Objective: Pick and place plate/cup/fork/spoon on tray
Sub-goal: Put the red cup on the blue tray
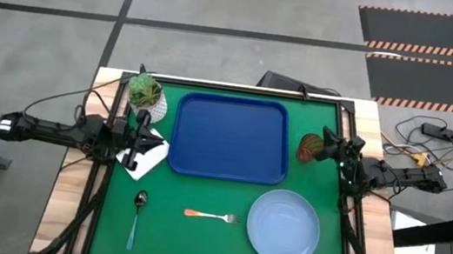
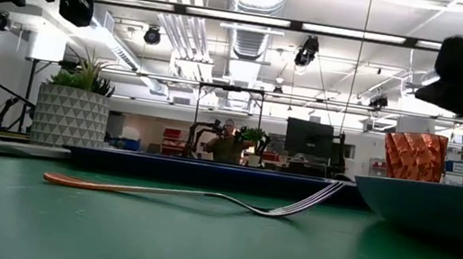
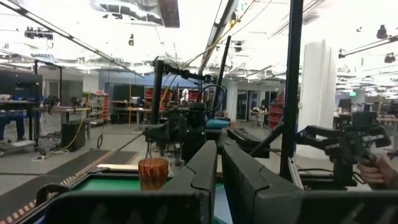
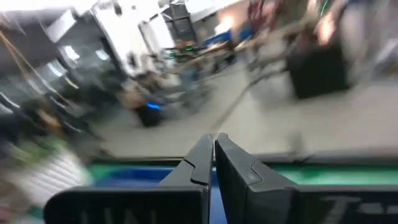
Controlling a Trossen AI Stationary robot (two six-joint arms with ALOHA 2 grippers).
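Near edge, lower frame of the high view: spoon [image 1: 137, 213] at lower left (light-blue handle, dark bowl), fork [image 1: 212, 216] centre with orange handle, plain light-blue plate [image 1: 283, 227] lower right. Blue tray [image 1: 230, 138] sits mid-frame, nothing on it. Dark-red cup [image 1: 309, 147] just right of the tray, right beside the right gripper [image 1: 326, 146], fingers pressed together. Left gripper [image 1: 143, 131] left of the tray, fingers closed, over a white cloth [image 1: 142, 158].

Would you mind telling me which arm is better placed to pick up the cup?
The right arm: its pincer sits beside the cup, while the left pincer waits across the empty tray.
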